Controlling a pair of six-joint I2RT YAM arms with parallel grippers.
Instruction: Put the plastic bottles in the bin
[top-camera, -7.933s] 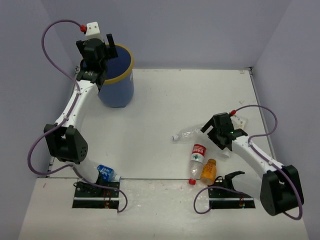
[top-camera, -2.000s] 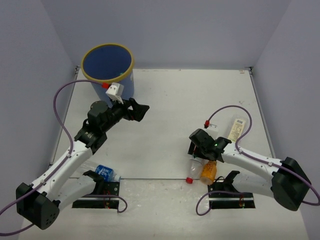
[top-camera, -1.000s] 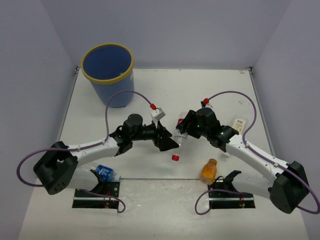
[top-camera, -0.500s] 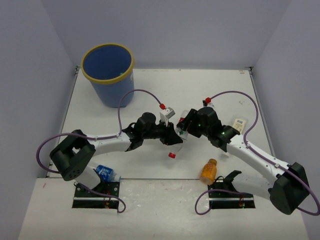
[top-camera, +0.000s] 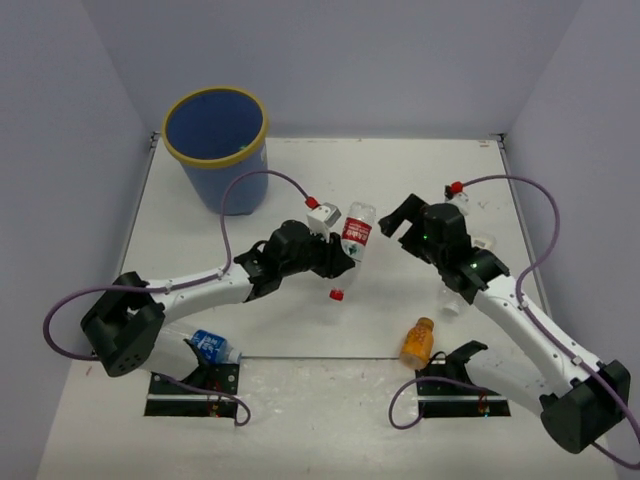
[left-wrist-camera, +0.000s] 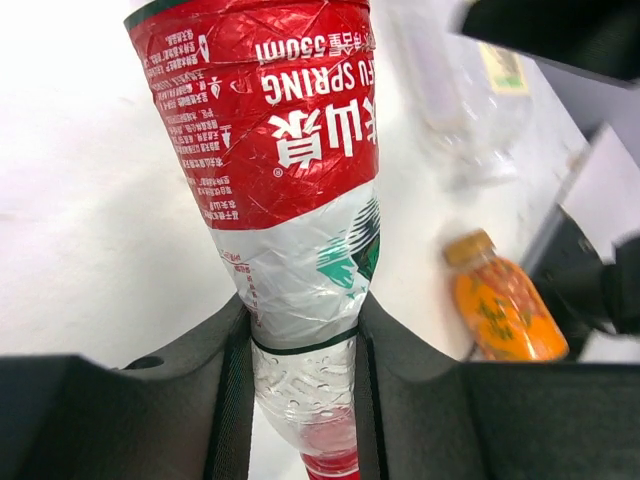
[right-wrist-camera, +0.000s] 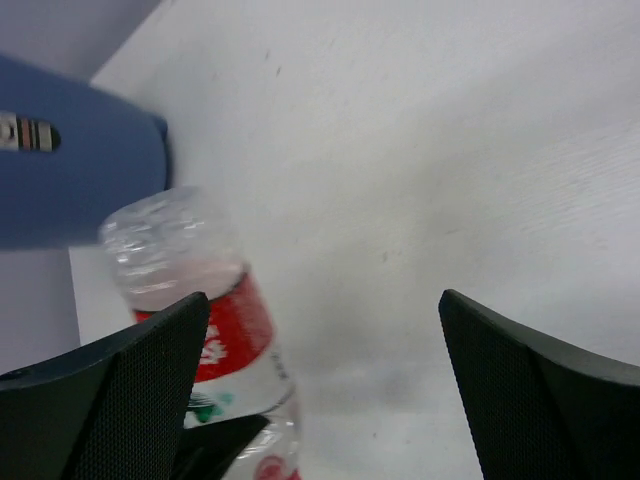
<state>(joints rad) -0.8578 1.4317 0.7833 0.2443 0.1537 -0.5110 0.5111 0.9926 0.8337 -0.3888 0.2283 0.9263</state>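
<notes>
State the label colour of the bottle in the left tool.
The bottle has a red label with white lettering; best in the left wrist view.

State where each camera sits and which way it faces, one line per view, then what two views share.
Top external: above and behind the bases, looking down at the table; both arms, the bin, the orange bottle.
Left wrist: on the left gripper, looking along its fingers shut on the red-label bottle.
Right wrist: on the open right gripper, facing the table and that bottle.
Shared: all three show the red-label bottle.
</notes>
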